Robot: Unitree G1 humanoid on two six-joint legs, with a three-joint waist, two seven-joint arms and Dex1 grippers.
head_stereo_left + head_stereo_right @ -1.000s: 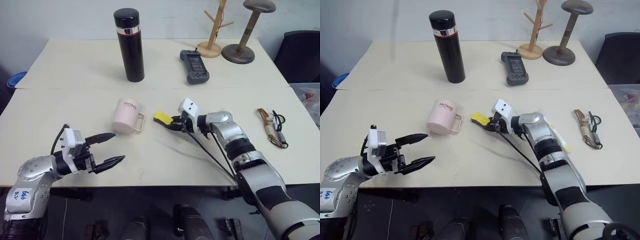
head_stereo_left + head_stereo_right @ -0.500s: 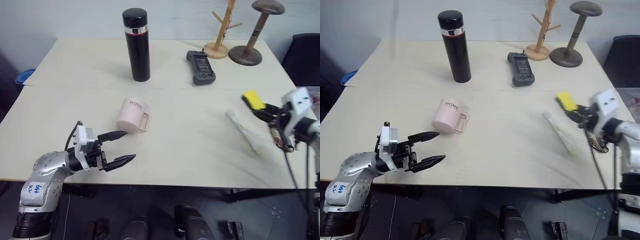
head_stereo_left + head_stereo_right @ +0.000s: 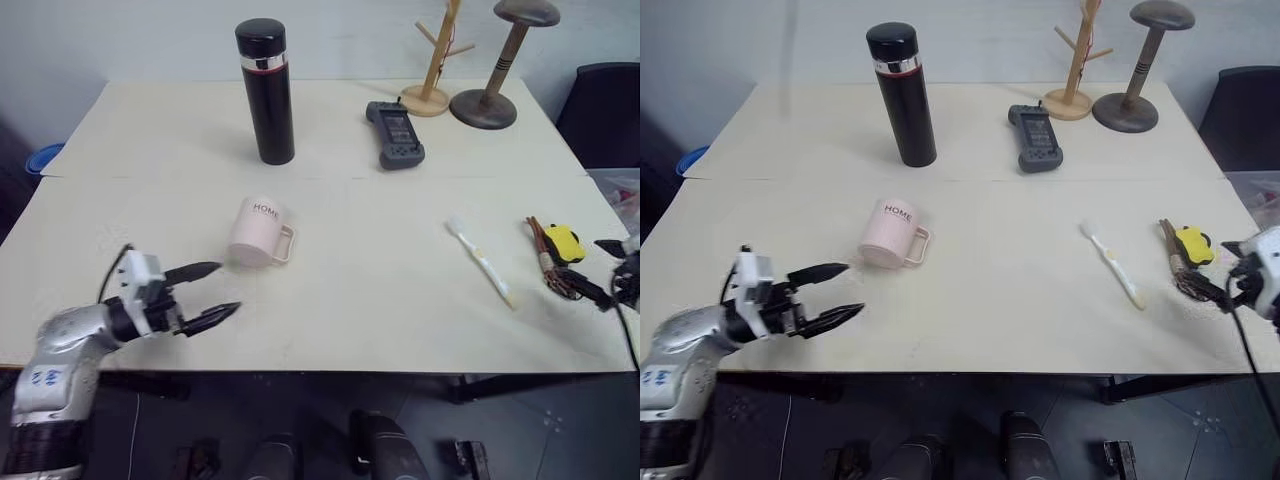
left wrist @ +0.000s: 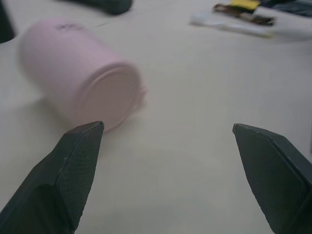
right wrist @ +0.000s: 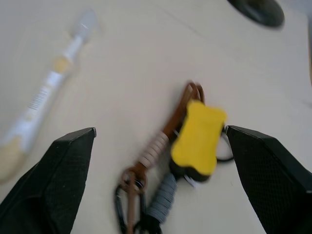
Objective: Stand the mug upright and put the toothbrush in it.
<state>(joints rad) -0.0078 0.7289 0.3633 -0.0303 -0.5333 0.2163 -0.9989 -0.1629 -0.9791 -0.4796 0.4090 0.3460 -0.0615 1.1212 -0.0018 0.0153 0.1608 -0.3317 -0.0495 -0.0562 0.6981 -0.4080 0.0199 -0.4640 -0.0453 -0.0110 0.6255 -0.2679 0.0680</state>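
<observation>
Two joined tables (image 3: 360,320), pale tops.

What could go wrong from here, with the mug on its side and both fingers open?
1. The mug lies on its side; a nudge from the open left gripper could roll it away.
2. The toothbrush lies close to the brown strap and yellow object; the right gripper might snag those instead.
</observation>
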